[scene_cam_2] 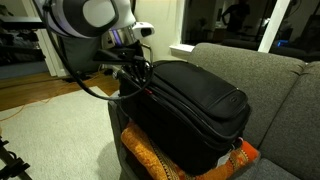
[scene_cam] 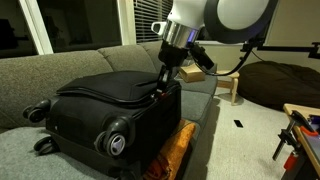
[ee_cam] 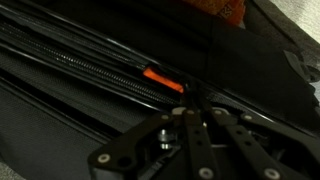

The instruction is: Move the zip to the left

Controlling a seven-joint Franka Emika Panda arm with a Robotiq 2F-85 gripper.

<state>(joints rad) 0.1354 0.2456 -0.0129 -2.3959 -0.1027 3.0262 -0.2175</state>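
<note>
Item: zip (ee_cam: 100, 68) of a black fabric wheeled suitcase (scene_cam: 105, 100), which was laid flat on a grey sofa (scene_cam: 60, 60).

Location: the zip track was recorded along the suitcase's upper edge. In the wrist view it ran as one long diagonal, from the upper left down to the fingertips. A small orange tab (ee_cam: 162, 78) was noted on the track, just beside them.

End effector: the gripper (ee_cam: 190, 108) was set down at the suitcase's corner edge in both exterior views (scene_cam: 162, 88) (scene_cam_2: 143, 85). Its jaws were brought together directly over the track. Whether the dark pull was pinched between them could not be told.

Governing relation: the remaining track was judged to lie up and left of the fingertips. Travel would therefore be required along that diagonal, not across it.
</note>
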